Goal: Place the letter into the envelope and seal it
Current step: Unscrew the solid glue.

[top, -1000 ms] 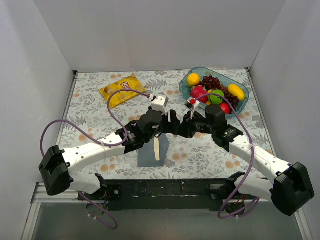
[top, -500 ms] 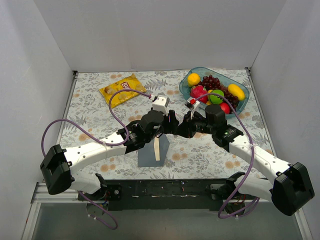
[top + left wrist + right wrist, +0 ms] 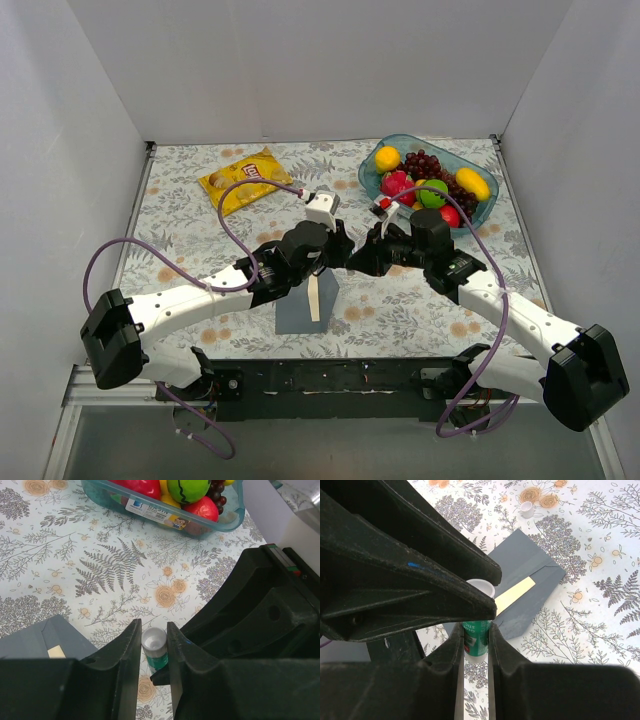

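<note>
The grey-blue envelope (image 3: 300, 310) lies flat near the front edge with its flap open. A cream strip of the letter (image 3: 314, 298) shows in its mouth. In the right wrist view the envelope (image 3: 532, 562) and letter (image 3: 515, 594) lie below the jaws. Both grippers meet above the envelope's far end. My right gripper (image 3: 476, 640) is shut on the green body of a glue stick (image 3: 476, 636). My left gripper (image 3: 154, 641) has its fingers against both sides of the glue stick's (image 3: 154, 649) white end. From above, the left gripper (image 3: 338, 247) and right gripper (image 3: 362, 252) hide the stick.
A teal tub of fruit (image 3: 489, 203) stands at the back right, close beyond the right arm. A yellow crisp bag (image 3: 245, 180) lies at the back left. A small white cap (image 3: 526, 510) sits on the cloth beyond the envelope.
My left gripper's jaws have closed from wide apart onto the white end of the glue stick. The left gripper has edged toward the right gripper. The right arm has held still.
</note>
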Tool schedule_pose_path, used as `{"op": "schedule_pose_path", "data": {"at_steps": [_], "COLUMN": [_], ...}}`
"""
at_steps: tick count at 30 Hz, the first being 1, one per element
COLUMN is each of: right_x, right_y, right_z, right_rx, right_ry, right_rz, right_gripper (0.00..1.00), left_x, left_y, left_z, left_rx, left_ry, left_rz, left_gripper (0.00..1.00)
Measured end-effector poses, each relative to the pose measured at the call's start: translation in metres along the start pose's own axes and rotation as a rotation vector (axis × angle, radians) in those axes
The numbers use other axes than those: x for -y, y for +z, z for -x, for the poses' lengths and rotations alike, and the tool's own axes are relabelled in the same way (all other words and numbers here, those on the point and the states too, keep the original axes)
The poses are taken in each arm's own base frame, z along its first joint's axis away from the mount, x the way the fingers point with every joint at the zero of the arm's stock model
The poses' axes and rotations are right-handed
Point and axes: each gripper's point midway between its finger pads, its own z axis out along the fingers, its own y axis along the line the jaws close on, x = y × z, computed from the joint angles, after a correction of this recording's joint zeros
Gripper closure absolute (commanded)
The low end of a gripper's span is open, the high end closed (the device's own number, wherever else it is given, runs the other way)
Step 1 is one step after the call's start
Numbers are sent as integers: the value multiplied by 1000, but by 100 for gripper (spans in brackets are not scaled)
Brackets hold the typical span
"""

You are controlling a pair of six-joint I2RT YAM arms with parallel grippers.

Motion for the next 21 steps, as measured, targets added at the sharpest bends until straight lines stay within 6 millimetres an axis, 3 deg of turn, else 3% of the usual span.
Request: {"op": "schedule_pose_path", "data": {"at_steps": [7, 11, 21], "right_x": [-3, -13, -69], "right_y": [-2, -6, -28], "right_z": [2, 4, 13], "right_rx": [7, 9, 49], "right_ry": [-13, -41, -149], "right_rz": [8, 55, 373], "right_gripper": [99, 99, 99], "left_x": [5, 13, 51], "left_y": [-3, -14, -66], "left_z": [1, 3, 16], "left_rx": [7, 23, 67], "left_ry": [-8, 0, 132], "left_rz": [-35, -124, -461], "left_gripper": [100, 100, 97]}}
